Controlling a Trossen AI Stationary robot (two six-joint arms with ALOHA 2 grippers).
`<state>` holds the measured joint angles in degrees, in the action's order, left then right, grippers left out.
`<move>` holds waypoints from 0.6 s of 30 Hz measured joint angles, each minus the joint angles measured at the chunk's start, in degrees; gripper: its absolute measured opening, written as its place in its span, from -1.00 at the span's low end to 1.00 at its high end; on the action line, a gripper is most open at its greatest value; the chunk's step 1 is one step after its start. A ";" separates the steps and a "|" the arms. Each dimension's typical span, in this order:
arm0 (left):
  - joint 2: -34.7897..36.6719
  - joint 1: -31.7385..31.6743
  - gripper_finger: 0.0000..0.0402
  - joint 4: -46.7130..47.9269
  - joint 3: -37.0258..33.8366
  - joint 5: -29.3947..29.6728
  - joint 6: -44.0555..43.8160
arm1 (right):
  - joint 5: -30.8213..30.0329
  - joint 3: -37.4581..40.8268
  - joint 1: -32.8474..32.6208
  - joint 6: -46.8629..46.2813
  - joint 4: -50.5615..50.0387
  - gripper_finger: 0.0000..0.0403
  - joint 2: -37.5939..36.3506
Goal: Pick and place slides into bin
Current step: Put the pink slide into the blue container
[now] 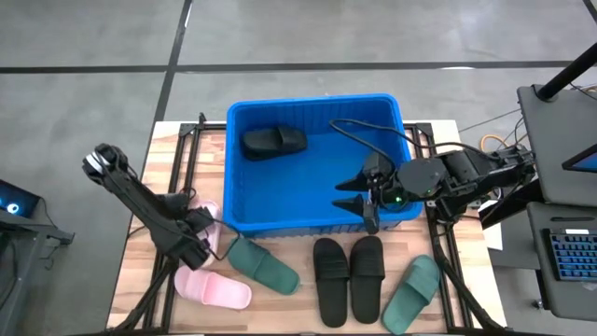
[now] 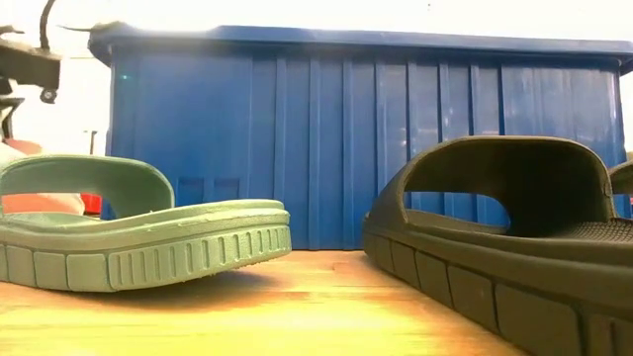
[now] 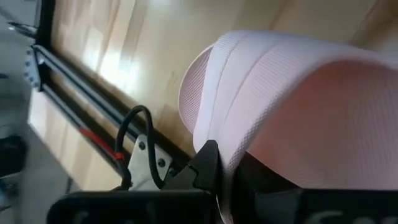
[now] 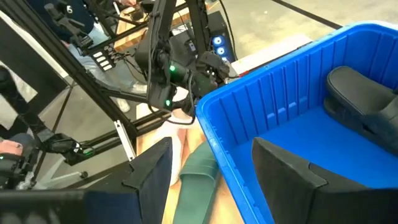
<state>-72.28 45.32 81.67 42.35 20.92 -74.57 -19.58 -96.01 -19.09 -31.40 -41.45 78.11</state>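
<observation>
Gripping a pink slide point(image 1: 207, 227), the left pincer point(image 1: 201, 231) is clamped; right pincer point(image 1: 359, 198) is half open.

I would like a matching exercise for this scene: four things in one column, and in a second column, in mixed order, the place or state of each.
Things:
1. left hand
2. right hand
3. single black slide
4. black pair

Places or states:
A. lying inside the blue bin
B. side by side on the table, in front of the bin
C. open, above the bin's front wall
D. shut on a pink slide at the table's left side

Pairs: 1-D, 2-C, 3-A, 4-B
</observation>
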 joint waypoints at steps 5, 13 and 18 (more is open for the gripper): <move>5.67 0.00 -1.00 -0.71 0.00 -0.80 4.09 | 0.00 0.00 0.00 0.57 0.00 0.04 -0.13; 13.96 0.00 -1.00 -1.18 1.85 -4.09 13.87 | 0.03 0.00 0.00 0.55 0.02 0.04 -0.71; 16.30 0.02 -1.00 -1.18 3.72 -7.82 27.04 | 0.03 0.00 0.00 1.95 0.11 0.04 -0.93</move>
<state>-55.98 45.34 80.49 46.07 13.10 -47.54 -19.55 -96.01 -19.09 -29.46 -41.34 77.18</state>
